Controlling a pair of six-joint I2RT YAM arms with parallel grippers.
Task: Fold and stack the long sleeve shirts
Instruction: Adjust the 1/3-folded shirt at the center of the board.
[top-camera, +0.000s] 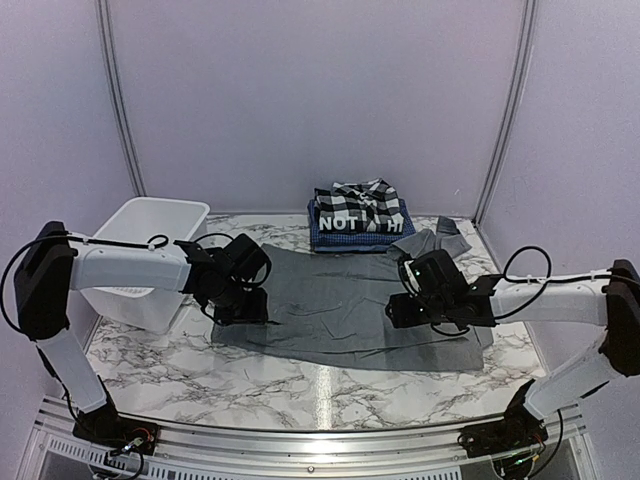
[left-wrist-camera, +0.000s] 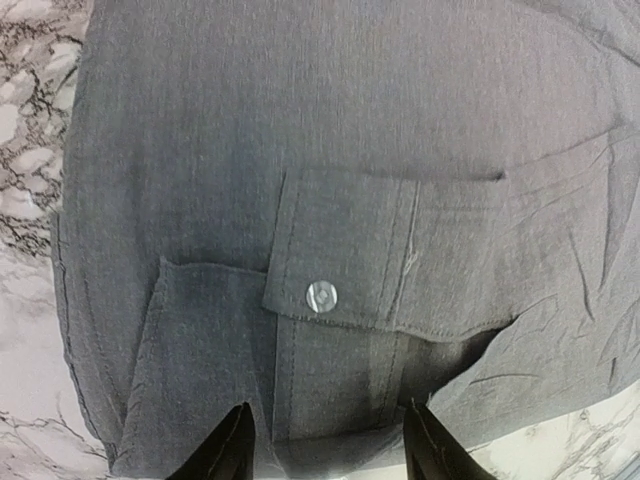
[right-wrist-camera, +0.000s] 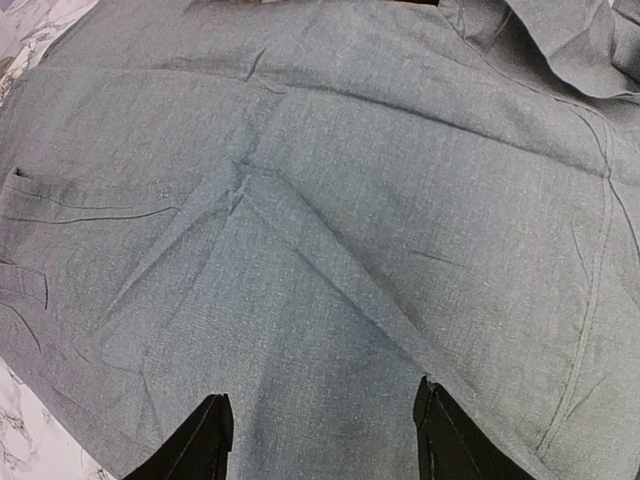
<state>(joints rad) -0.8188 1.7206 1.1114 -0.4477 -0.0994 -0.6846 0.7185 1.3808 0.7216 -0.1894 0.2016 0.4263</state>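
The left arm (top-camera: 130, 265) is reaching from its base across the front of the tub (top-camera: 165, 203), with its wrist bending down over the left end of the shirt (top-camera: 340, 310). The left fingers (left-wrist-camera: 225, 455) are standing apart, released, hovering just inside the shirt's near edge and gripping nothing. Just beyond them a cuff (left-wrist-camera: 400, 260) is lying folded onto the body cloth, its button (left-wrist-camera: 320, 295) facing up.

The tub is sitting at the left rear of the surface (top-camera: 300, 385), just beside the arm and clear of the shirt. A stack (top-camera: 360, 215) of folded shirts is resting at the centre rear, plaid on top, lettered black under it, blue check at the bottom, its front edge touching or nearly touching the shirt's far edge.

The shirt is lying flat at the centre of the surface. Its long axis is running left to right, and the collar (top-camera: 445, 238) is pointing to the right rear.

The right arm (top-camera: 550, 295) is extending leftward and low over the shirt's right end. The right fingers (right-wrist-camera: 200, 445) are also standing apart, released, hovering over creased cloth and holding nothing.
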